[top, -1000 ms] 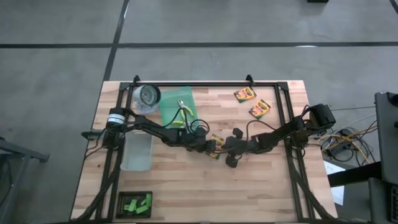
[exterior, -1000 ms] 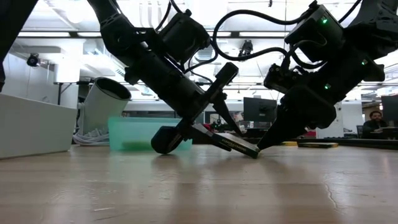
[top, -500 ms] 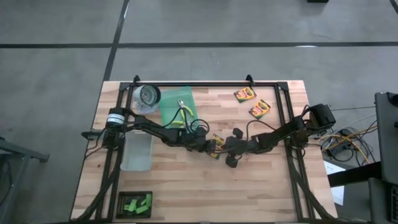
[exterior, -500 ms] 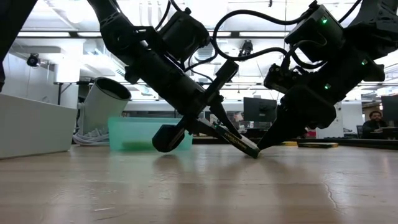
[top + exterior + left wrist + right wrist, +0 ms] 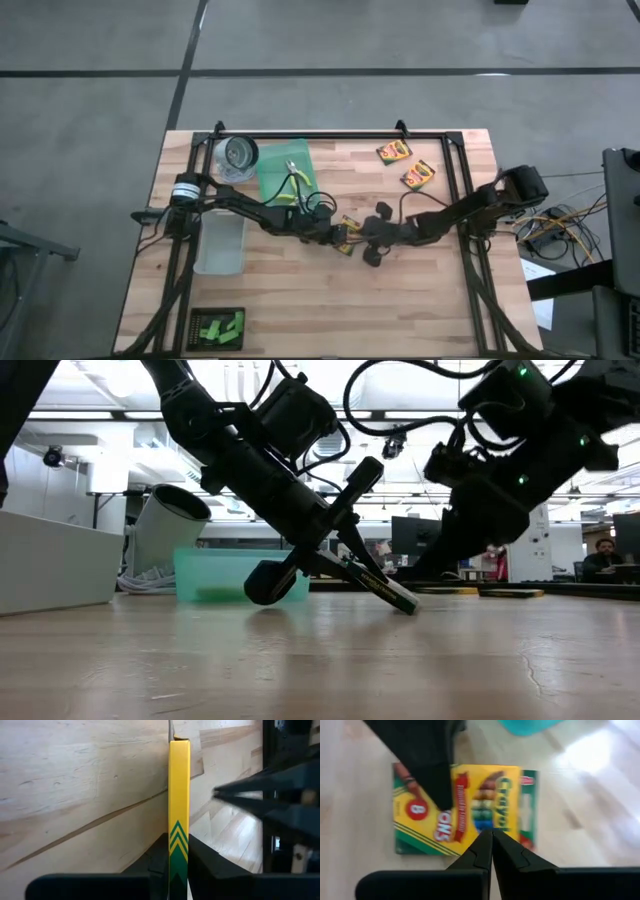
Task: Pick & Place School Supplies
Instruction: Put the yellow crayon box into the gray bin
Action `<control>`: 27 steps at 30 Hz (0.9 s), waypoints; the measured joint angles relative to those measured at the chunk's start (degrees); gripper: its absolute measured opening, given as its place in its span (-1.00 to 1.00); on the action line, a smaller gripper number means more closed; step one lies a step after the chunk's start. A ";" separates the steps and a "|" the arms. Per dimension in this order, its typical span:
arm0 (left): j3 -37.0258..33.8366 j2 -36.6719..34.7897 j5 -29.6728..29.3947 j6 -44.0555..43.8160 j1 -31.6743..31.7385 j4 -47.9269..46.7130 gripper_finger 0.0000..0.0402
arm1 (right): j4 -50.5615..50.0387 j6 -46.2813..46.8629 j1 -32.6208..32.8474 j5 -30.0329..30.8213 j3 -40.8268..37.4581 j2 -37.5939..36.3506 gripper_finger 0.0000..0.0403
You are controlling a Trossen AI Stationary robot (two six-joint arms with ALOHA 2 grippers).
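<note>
A yellow crayon box (image 5: 348,224) stands tilted at the table's middle, with my left gripper (image 5: 337,235) shut on it. My right gripper (image 5: 369,237) is shut and hangs just past the box's lower end (image 5: 405,603), clear of it in the low view. Two more crayon boxes (image 5: 394,151) (image 5: 418,175) lie flat at the far right. Pliers with yellow-green handles (image 5: 295,185) lie on the teal tray (image 5: 275,165). Green blocks (image 5: 220,327) sit in a black holder at the near left. My left gripper pinches the crayon box between its two fingers, one on each broad face (image 5: 179,827); one finger (image 5: 435,780) lies across the printed front. The fingers slant down from the table's left. The box is tilted, its lower end (image 5: 403,602) on the table.
A clear bin (image 5: 220,245) stands at the left, under the left arm. A white cylinder (image 5: 238,156) lies at the far left beside the teal tray. A black frame (image 5: 330,136) runs along the far edge and both sides. Bare wood lies at the near right.
My left gripper has shut on the crayon box, tipping it steeper with its lower end staying on the table. My right gripper, shut throughout, has then risen off the box's lower end.
</note>
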 joint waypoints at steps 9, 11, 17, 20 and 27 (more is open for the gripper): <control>0.00 0.00 -0.05 -0.10 0.12 -0.09 -0.76 | -15.37 -3.33 0.00 1.05 0.54 -15.87 -0.96; 0.00 0.00 -0.02 -0.10 0.18 -0.06 -0.76 | -17.05 -5.14 0.02 1.05 0.11 -20.13 -0.96; 0.06 0.00 0.04 -0.10 0.34 0.04 -0.76 | -17.90 -6.63 0.02 1.01 -2.32 -33.38 -0.96; 0.13 0.00 0.04 -0.09 0.37 0.13 -0.76 | -18.00 -6.68 0.01 1.03 -4.25 -39.59 -0.96; 0.26 0.00 -0.04 -0.19 0.37 0.47 -0.76 | -18.01 -7.81 0.00 1.03 -9.92 -52.22 -0.96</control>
